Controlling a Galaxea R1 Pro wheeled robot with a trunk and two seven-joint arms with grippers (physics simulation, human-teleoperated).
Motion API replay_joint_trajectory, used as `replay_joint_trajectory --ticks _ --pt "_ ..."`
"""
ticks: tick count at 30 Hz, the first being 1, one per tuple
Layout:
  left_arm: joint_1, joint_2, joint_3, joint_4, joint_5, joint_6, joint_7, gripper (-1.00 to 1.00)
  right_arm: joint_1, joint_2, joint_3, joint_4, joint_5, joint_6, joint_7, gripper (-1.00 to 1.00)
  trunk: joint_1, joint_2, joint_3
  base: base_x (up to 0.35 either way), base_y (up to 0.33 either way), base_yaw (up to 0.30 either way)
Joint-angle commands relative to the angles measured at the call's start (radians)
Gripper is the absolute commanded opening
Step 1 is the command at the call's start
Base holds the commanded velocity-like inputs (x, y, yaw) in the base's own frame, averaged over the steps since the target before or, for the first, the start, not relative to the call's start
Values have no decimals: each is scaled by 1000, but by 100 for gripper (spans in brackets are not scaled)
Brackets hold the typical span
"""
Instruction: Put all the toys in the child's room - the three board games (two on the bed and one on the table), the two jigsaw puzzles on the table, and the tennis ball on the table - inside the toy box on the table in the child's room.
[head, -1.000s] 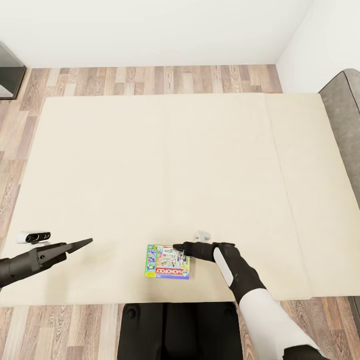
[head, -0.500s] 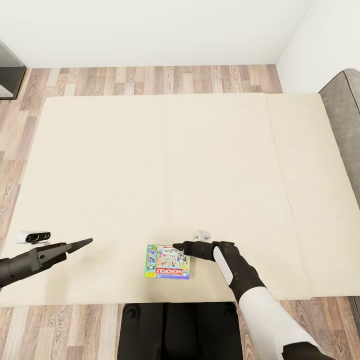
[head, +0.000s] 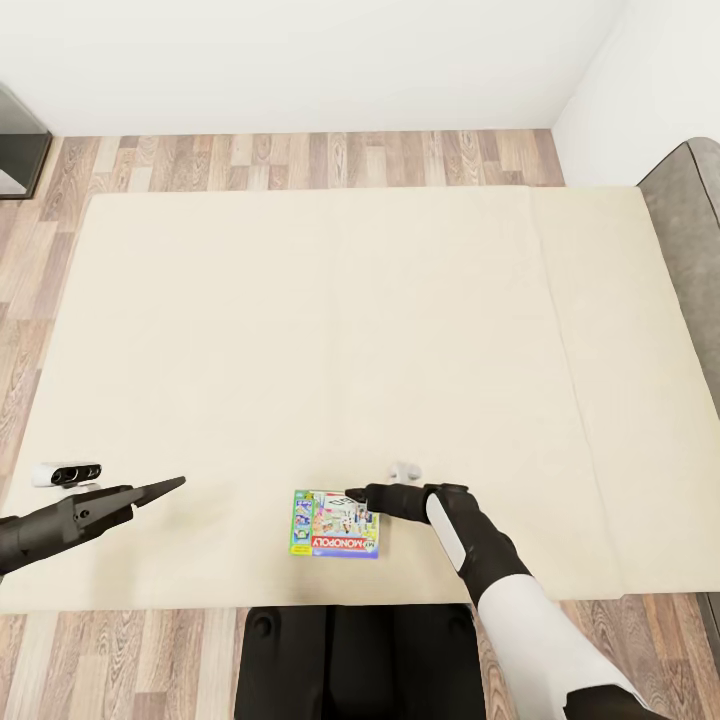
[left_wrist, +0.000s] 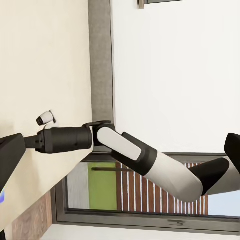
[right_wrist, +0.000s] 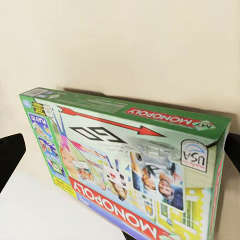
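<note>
Beige mattress of the bed (head: 300, 330); green board game (head: 335, 524) lies flat near its front edge; your right gripper (head: 352, 494) straddles it, jaws spread; closing shallow could skid the thin box; left gripper (head: 172, 485) idle, state unclear.

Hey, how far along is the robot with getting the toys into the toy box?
Nothing looks done in these views. In hand: the right gripper is at the far right edge of the green Monopoly board game, which lies flat on the bed; whether it grips is unclear. The left gripper hovers apart, carrying nothing. Left: lifting this game and carrying it to the toy box.
</note>
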Motion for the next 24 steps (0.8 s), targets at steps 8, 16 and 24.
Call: replay_joint_trajectory --ticks 8,16,24 --pt "0 1 0 0 0 11 -4 100 4 0 -1 1 -6 6 -3 100 1 -2 -1 0 0 0" --pt "0 3 0 0 0 11 -4 100 8 0 -1 20 -6 4 -8 100 1 -2 -1 0 0 0" --pt "0 11 -1 0 1 11 -4 100 9 0 0 47 -6 -1 -28 100 1 -2 -1 0 0 0"
